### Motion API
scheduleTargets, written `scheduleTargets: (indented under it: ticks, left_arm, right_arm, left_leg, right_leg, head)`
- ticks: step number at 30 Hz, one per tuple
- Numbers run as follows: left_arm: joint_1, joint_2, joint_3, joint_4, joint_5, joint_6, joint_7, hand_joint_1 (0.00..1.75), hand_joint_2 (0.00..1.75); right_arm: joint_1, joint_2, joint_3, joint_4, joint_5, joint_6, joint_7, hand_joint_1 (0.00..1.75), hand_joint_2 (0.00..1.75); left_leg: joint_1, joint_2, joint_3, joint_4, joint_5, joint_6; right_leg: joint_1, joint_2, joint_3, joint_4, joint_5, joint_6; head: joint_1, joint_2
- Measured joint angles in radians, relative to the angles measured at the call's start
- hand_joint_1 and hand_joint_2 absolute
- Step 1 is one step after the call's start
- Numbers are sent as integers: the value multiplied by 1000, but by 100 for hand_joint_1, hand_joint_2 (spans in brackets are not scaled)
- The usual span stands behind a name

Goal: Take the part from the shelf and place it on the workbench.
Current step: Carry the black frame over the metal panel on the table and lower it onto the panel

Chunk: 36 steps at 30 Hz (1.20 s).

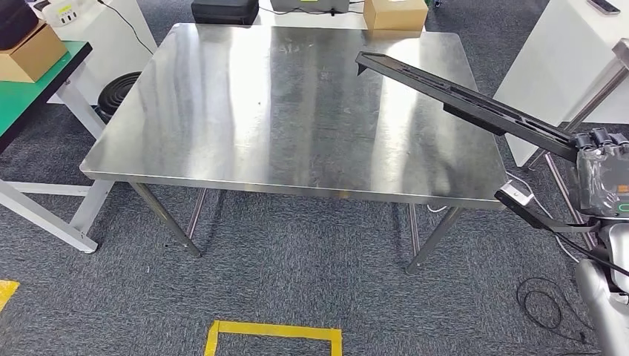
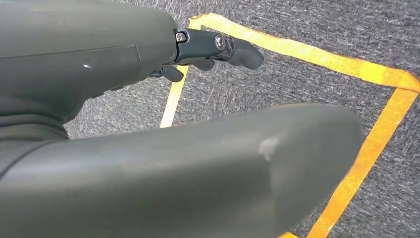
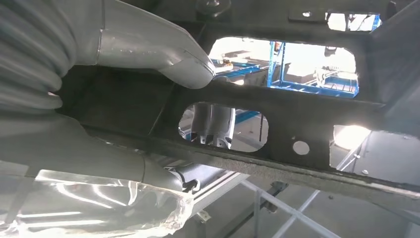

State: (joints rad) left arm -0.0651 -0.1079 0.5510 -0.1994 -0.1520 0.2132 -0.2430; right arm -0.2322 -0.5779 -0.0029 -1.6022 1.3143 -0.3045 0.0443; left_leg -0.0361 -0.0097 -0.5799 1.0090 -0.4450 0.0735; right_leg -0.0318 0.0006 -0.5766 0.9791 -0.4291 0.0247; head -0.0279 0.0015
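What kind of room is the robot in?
Probably a workshop or factory test area: a bare steel workbench, yellow tape marking the carpeted floor, and a long black part gripped by the right hand.

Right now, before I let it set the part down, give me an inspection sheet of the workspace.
Surface: steel workbench, top bare and shiny.
Job's things: long black part held at one end, slanting out above the bench's right side.
Clutter: cardboard boxes and a dark case beyond the far edge.
Hands: right hand grips the part; left hand hangs over the carpet, holding nothing.
Cables: loose black cable on the floor, right.
Surroundings: grey carpet, yellow floor tape, green-topped table on the left.
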Motion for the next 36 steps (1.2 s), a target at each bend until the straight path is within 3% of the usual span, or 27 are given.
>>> scheduleTargets:
  ticks: [2, 4, 5, 6, 7, 8, 9, 11, 14, 16, 17, 19, 21, 22, 23, 25, 27, 31, 33, 35, 36]
  left_arm:
    - [0, 2, 1, 0, -1, 1, 0, 0, 0]
    - [0, 1, 2, 0, -2, 2, 0, 0, 0]
    - [0, 1, 2, 0, -2, 2, 0, 0, 0]
    - [1, 1, 2, 0, -2, 2, 0, 0, 0]
    - [1, 1, 2, 0, -2, 2, 0, 0, 0]
    - [1, 1, 3, 0, -2, 2, 0, 0, 0]
    - [1, 2, 3, 0, -2, 2, 0, 0, 0]
    - [1, 5, 4, 0, -2, 2, -1, 0, 0]
    - [1, 7, 5, 0, -2, 2, -2, 0, 0]
    - [1, 5, 5, 0, -2, 0, -4, 0, 0]
    - [1, 4, 5, -1, -2, -1, -5, 0, 0]
    - [0, 3, 5, -1, -2, -2, -7, 0, 0]
    - [0, 3, 5, -1, -3, -3, -7, 0, 0]
    - [1, 2, 5, -1, -3, -4, -7, 0, 0]
    - [2, 1, 5, -1, -4, -4, -7, 0, 0]
    - [2, 0, 5, 0, -4, -4, -8, 0, 0]
    - [2, 0, 5, 0, -4, -4, -8, 0, 0]
    - [2, 2, 5, -1, -5, -4, -8, 0, 0]
    - [2, 4, 5, -1, -6, -4, -8, 0, 0]
    - [2, 4, 5, -1, -6, -4, -7, 0, 0]
    - [3, 4, 5, -1, -6, -4, -7, 0, 0]
  right_arm:
    - [-1, 2, 0, 0, 4, 0, 1, 175, 175]
    - [-2, 4, 1, 0, 7, 0, 1, 175, 175]
    - [-2, 5, 1, 0, 7, 0, 1, 175, 175]
    - [-3, 6, 1, 0, 7, 0, 1, 175, 175]
    - [-3, 7, 1, 0, 7, 0, 1, 175, 175]
    - [-4, 7, 1, 0, 7, 0, 1, 175, 175]
    - [-5, 7, 1, 0, 7, 0, 1, 175, 175]
    - [-6, 8, 2, 0, 8, -1, 1, 175, 175]
    - [-3, 12, 3, 0, 8, -2, 1, 175, 175]
    - [-1, 12, 4, -2, 9, -3, 0, 175, 175]
    - [0, 12, 4, -2, 10, -3, 0, 175, 175]
    - [2, 11, 4, -2, 10, -3, 1, 175, 175]
    - [7, 11, 4, -1, 10, -4, 1, 175, 175]
    - [8, 11, 4, -1, 10, -4, 1, 175, 175]
    - [9, 11, 4, 0, 11, -4, 1, 175, 175]
    - [8, 11, 4, 0, 11, -4, 1, 175, 175]
    - [9, 11, 4, 0, 13, -4, 3, 175, 175]
    - [16, 11, 2, -2, 18, -4, 7, 175, 175]
    - [23, 11, 1, -4, 18, -4, 7, 175, 175]
    - [29, 11, 1, -5, 17, -4, 7, 175, 175]
    - [30, 11, 1, -5, 17, -4, 7, 175, 175]
  left_leg:
    - [8, 1, -32, 70, -41, -18]
    - [24, 3, -101, 200, -99, -36]
    - [31, 4, -133, 253, -114, -42]
    - [37, 5, -152, 278, -111, -46]
    - [41, 6, -152, 263, -88, -47]
    - [43, 5, -132, 209, -48, -45]
    - [43, 5, -101, 136, -6, -39]
    - [37, 5, -48, 22, 39, -23]
    - [25, 7, -31, -12, 35, -4]
    - [25, 8, -8, -40, 44, 10]
    - [27, 8, 3, -54, 48, 17]
    - [26, 7, 12, -62, 47, 25]
    - [23, 5, 15, -61, 41, 26]
    - [22, 4, 19, -60, 37, 24]
    - [22, 3, 24, -57, 31, 20]
    - [18, 2, 29, -42, 14, 10]
    - [12, 1, 27, -23, -6, 0]
    - [16, 4, 20, 10, -35, -15]
    - [25, 5, -25, 109, -85, -32]
    - [34, 5, -105, 247, -137, -43]
    - [38, 5, -135, 286, -141, -45]
  right_leg:
    - [-9, 0, 6, -2, -1, -9]
    - [-8, 1, 8, -1, -5, -14]
    - [-7, 1, 8, -1, -6, -15]
    - [-7, 1, 10, -1, -8, -14]
    - [-7, 2, 12, -1, -10, -13]
    - [-7, 3, 16, -1, -12, -12]
    - [-8, 3, 20, -2, -15, -9]
    - [-7, 4, 24, -4, -20, -2]
    - [-7, 4, 27, -14, -22, 15]
    - [-2, 1, 21, 3, -33, 20]
    - [0, 0, 2, 41, -49, 17]
    - [-1, -1, -73, 176, -100, 9]
    - [-2, -1, -141, 276, -123, 14]
    - [-2, -1, -146, 270, -108, 23]
    - [-2, -2, -129, 222, -78, 33]
    - [-2, -4, -62, 79, -13, 46]
    - [-1, -5, -23, 4, 12, 35]
    - [-8, 0, -10, 0, 5, 4]
    - [-9, 1, -1, 0, -1, -7]
    - [-7, 1, 5, 0, -7, -14]
    - [-5, 2, 8, 0, -10, -15]
  head:
    - [-2, 0]
    - [-3, 0]
    - [-3, 0]
    - [-3, 0]
    - [-3, 0]
    - [-3, 0]
    - [-3, 0]
    - [-2, 0]
    - [-3, 0]
    - [-1, 0]
    - [0, 0]
    - [2, 0]
    - [2, 0]
    - [2, 0]
    - [2, 0]
    - [4, 0]
    - [3, 0]
    - [0, 0]
    - [-3, 0]
    - [-4, 0]
    - [-4, 0]
